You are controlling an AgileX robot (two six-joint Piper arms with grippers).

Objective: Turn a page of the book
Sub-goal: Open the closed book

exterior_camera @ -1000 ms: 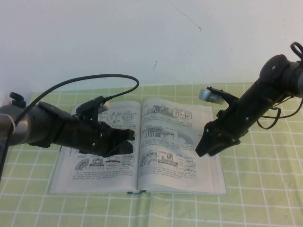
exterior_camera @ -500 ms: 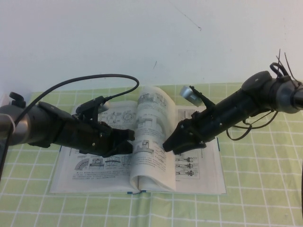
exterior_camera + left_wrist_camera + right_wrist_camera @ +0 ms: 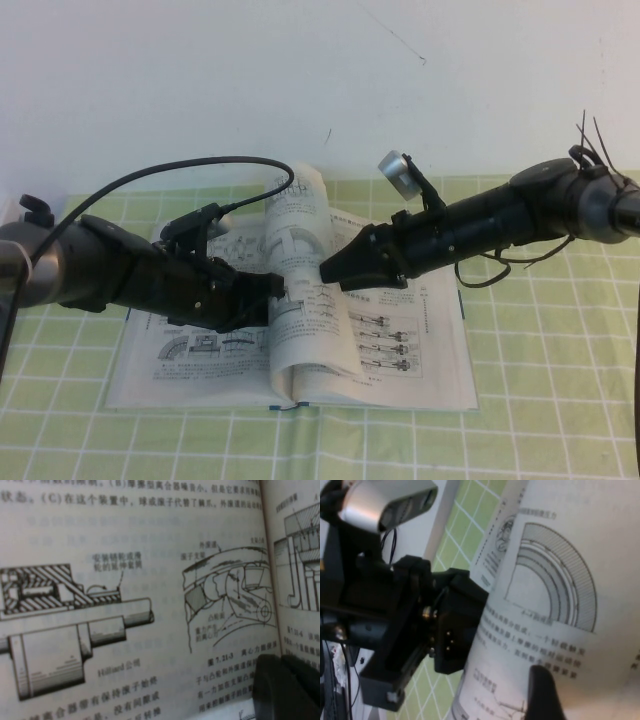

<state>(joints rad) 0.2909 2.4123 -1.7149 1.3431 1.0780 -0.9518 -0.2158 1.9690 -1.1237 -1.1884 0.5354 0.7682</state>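
Observation:
The book [image 3: 425, 350] lies open on the green checked cloth. The page [image 3: 310, 335] stands up, curled over the gutter. My right gripper [image 3: 328, 270] is at its free edge above the book's middle. In the right wrist view one finger [image 3: 542, 695] lies against the page [image 3: 545, 595] and the other is hidden behind it, so it looks shut on the page. My left gripper [image 3: 272, 297] is shut, its tips [image 3: 287, 690] resting on the left-hand page [image 3: 125, 605] near the gutter.
The left arm's black cable [image 3: 200, 165] arcs over the book's far left corner. The left arm and its silver camera [image 3: 385, 500] show beyond the lifted page in the right wrist view. A white wall [image 3: 300, 80] closes the back.
My right gripper has moved left from the right-hand page's outer side to over the gutter. The page has risen from flat to upright and curled. The left arm has not moved.

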